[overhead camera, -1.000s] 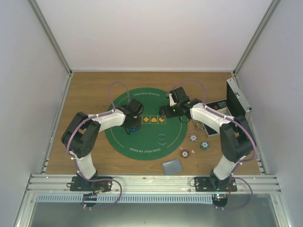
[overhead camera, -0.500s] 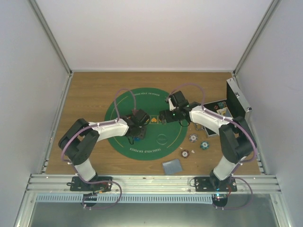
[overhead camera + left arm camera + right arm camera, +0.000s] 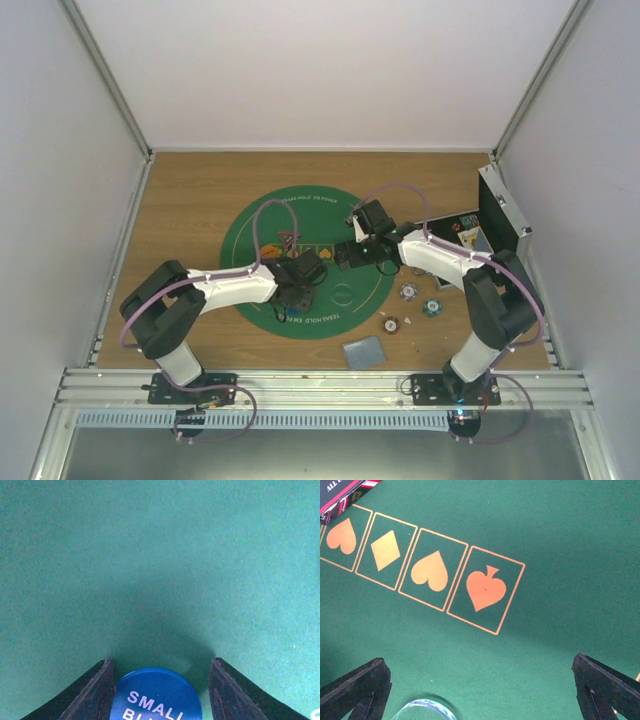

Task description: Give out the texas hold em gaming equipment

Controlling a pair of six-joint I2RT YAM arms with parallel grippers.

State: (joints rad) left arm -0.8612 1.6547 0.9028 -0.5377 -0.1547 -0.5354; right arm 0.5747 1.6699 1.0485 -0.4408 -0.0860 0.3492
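On the near half of the green felt mat (image 3: 255,215), the blue disc (image 3: 156,696) sits inside my left claw (image 3: 161,666); gripped or merely bracketed, I cannot tell. My right claw (image 3: 479,660) gapes empty.

Field note: I see the round green felt mat (image 3: 360,300) centred on the wooden table (image 3: 190,200). The silver metal case (image 3: 503,212) stands open near the right edge, off the mat.
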